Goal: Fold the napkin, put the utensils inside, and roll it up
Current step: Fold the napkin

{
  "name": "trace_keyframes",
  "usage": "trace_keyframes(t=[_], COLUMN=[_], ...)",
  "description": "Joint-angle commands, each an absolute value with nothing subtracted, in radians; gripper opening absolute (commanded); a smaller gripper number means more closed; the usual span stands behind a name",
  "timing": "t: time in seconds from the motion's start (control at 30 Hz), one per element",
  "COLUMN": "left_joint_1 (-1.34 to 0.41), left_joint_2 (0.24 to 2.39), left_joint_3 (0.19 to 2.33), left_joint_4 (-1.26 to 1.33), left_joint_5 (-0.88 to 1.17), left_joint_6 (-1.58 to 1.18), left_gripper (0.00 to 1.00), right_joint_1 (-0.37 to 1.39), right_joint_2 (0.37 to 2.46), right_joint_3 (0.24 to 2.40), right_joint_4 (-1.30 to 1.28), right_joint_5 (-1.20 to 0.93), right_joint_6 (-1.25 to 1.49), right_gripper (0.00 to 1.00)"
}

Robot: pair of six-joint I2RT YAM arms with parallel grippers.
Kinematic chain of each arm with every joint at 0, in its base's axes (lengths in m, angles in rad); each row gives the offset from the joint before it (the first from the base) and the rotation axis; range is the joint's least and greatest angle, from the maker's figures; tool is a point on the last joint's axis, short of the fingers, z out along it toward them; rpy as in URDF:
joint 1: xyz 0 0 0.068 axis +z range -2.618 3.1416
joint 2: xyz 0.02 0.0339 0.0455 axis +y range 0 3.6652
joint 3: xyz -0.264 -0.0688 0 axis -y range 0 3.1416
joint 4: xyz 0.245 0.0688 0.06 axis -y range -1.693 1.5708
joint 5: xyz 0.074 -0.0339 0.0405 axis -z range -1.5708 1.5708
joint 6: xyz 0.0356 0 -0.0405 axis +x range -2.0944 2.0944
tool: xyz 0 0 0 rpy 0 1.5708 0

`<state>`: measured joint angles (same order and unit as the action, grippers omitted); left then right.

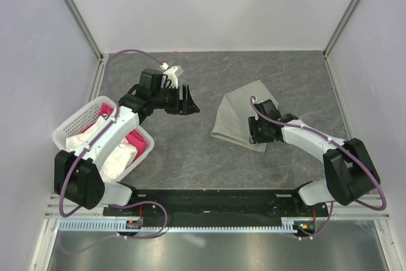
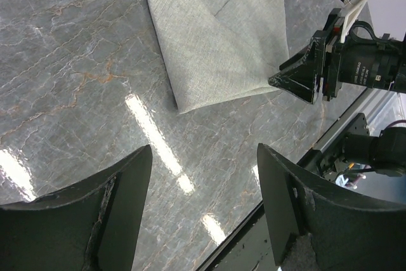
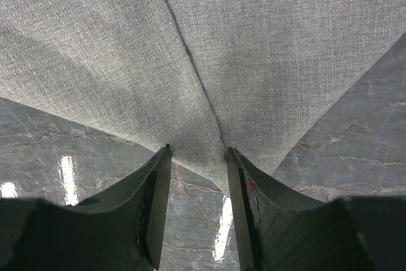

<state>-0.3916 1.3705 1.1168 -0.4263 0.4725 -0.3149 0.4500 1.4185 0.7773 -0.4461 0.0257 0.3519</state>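
Right pincer: jaws half spread, astride the near corner of the napkin; cloth lies between the fingertips, but I cannot tell if it is truly nipped.
Napkin, place: flat on the grey marbled table, at 3 o'clock of its middle, under the right wrist.
Left pincer: spread wide, holding nothing, over bare table at 10 o'clock of the middle, well apart from the napkin.
Basket: white, perforated, at 8 o'clock, partly under the left arm.
Basket contents: a pink cloth and a white cloth, bunched together.
Napkin, lie: folded over itself, one layer overlapping the other. In the top view its long axis runs from 7 to 1 o'clock, with a point towards 8 o'clock. The crease runs from the straddled corner towards 12 o'clock in the right wrist view.
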Motion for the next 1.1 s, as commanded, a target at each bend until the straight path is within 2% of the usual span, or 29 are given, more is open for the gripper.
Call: trace_keyframes(t=[0.0,0.2,0.4,0.47,0.5,0.6,1.07], left_joint_1=[-0.385,-0.382,-0.38,-0.379,-0.379,-0.379,-0.379], left_joint_2=[1.379,1.378,1.373,1.371,1.371,1.368,1.356], left_joint_3=[1.112,1.112,1.114,1.114,1.114,1.112,1.108], left_joint_4=[-0.426,-0.425,-0.425,-0.426,-0.425,-0.425,-0.422], left_joint_5=[0.474,0.474,0.474,0.474,0.474,0.474,0.485], left_joint_6=[-0.279,-0.281,-0.282,-0.282,-0.282,-0.285,-0.293], left_gripper=[0.75,0.74,0.74,0.74,0.74,0.74,0.74], right_joint_1=[0.456,0.457,0.457,0.457,0.457,0.456,0.457], right_joint_2=[1.443,1.46,1.482,1.476,1.47,1.46,1.344], right_joint_3=[0.792,0.779,0.772,0.773,0.778,0.787,0.851], right_joint_4=[-0.413,-0.416,-0.425,-0.428,-0.433,-0.449,-0.6], right_joint_5=[0.014,0.005,0.003,0.002,0.002,0.008,0.139], right_joint_6=[0.359,0.377,0.39,0.394,0.396,0.396,0.397], right_gripper=[0.48,0.46,0.35,0.28,0.19,0.01,0.0])
